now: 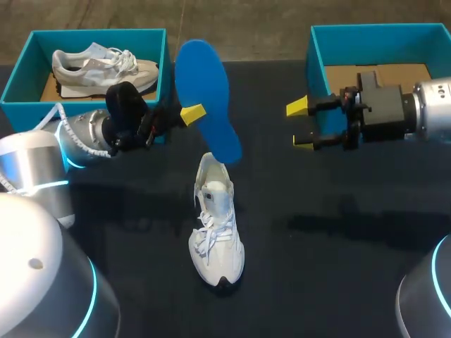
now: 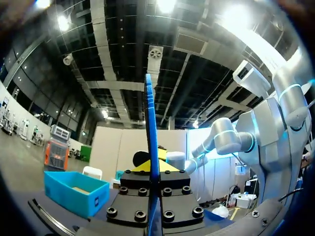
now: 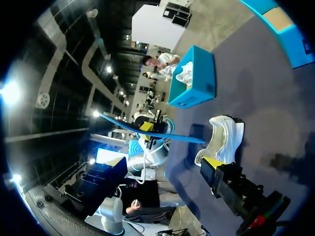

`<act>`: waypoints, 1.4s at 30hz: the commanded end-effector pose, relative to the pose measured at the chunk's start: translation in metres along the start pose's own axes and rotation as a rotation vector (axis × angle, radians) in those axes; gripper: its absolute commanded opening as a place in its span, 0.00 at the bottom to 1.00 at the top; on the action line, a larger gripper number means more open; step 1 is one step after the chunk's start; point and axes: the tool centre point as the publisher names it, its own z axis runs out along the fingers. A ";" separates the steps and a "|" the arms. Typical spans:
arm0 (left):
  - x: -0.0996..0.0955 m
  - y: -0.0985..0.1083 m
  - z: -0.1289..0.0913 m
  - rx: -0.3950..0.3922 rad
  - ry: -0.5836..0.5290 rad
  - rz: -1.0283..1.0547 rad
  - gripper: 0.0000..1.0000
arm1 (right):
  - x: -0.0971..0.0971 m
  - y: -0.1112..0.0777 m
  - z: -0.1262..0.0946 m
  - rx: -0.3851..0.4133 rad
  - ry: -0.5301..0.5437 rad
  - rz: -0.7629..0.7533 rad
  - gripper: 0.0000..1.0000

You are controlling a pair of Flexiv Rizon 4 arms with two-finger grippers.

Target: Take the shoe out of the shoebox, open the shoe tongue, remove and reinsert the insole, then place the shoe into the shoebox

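Two claws, one load: my left claw (image 1: pixel 196 113) is clamped on the blue insole (image 1: pixel 206 98), which hangs just above the heel of the shoe (image 1: pixel 215 236). The shoe lies on the table (image 1: pixel 338 267), toe toward me. To the shoe's right and farther back, my right claw (image 1: pixel 299 124) hovers with fingers wide apart, holding nothing, just beside a box (image 1: pixel 366 34).

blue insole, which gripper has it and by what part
The left gripper holds the blue insole by one long edge, about mid-length. The right gripper is open, holding nothing.
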 end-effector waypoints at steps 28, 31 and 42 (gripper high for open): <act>-0.022 0.006 -0.012 -0.391 0.357 1.466 0.00 | 0.000 0.001 0.002 0.000 0.000 0.000 1.00; -0.022 0.005 -0.012 -0.380 0.377 1.600 0.00 | 0.000 0.001 0.002 0.000 0.000 0.000 1.00; -0.023 0.002 -0.011 -0.302 0.385 1.864 0.00 | 0.000 0.001 0.002 0.000 0.000 0.000 1.00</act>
